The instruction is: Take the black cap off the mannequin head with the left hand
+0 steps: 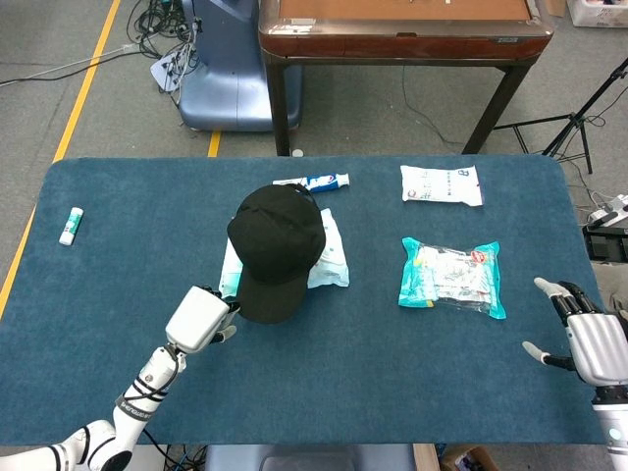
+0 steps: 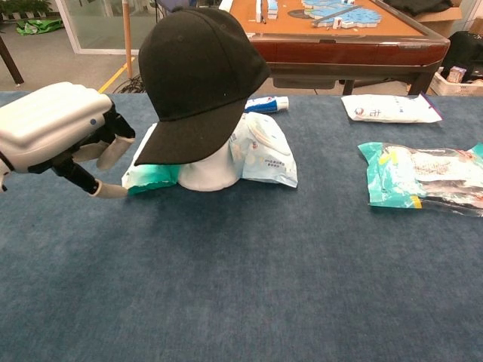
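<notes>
Head view: black cap [image 1: 275, 250] sits on the mannequin head mid-table, brim pointing to 6 o'clock, with a pale blue packet [image 1: 328, 257] under it. Left hand [image 1: 201, 318] is at the cap's 8 o'clock, just beside the brim, fingers apart and holding nothing. Right hand [image 1: 587, 343] is way off at 4 o'clock by the table edge, fingers spread, nothing in it.

Chest view: cap [image 2: 195, 75] on the white mannequin head [image 2: 207, 172], left hand [image 2: 62, 136] at its 9 o'clock, fingers loose, not touching the brim.
</notes>
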{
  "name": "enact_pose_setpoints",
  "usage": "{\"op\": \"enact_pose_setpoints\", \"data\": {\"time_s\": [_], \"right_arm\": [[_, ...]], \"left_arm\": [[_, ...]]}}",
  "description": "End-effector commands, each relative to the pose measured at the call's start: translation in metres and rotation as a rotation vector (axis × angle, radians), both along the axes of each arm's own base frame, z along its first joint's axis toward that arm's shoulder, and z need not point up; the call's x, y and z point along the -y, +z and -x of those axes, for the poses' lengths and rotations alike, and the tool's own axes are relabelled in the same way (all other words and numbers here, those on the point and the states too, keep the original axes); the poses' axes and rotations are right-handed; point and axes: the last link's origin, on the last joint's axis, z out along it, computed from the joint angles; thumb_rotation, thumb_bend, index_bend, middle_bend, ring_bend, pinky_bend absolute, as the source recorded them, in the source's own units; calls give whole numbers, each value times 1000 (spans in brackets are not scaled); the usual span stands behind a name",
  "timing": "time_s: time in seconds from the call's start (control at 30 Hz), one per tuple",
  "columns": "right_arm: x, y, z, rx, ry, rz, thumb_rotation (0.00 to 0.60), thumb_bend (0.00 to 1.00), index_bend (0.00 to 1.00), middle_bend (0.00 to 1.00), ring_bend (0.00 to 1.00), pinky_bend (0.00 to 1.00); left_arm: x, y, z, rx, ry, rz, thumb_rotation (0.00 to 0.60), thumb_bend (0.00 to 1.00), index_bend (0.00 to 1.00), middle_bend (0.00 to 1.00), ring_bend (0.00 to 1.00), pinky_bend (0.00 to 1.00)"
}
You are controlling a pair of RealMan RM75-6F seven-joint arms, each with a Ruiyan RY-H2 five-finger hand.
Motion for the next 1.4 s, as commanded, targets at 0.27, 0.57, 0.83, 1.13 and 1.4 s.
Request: {"op": "enact_pose_setpoints", "data": {"time_s": [0.27,0.57,0.83,1.13,1.4], "right_arm": [[0,1,1,4,0,3,600,0,165,240,152,416],[0,2,1,4,-1,2,600,0,165,240,152,416],[0,3,1,9,1,2,600,0,165,241,152,416],[-1,2,1,10,4,-2,600,0,165,240,152,416],[0,4,2,13,3,1,600,0,165,240,152,416]], "left_arm": [[-3,-7,-10,30,-1,-14,600,0,831,1000,805,795],[-8,-13,-20,45,9,-17,600,0,831,1000,809,798],[-7,-19,-31,56,1,-1,600,0,831,1000,810,801],[-8,-15,-45,65,-14,-20,600,0,831,1000,810,801],[-14,-15,-42,62,12,-48,600,0,832,1000,811,802]]}}
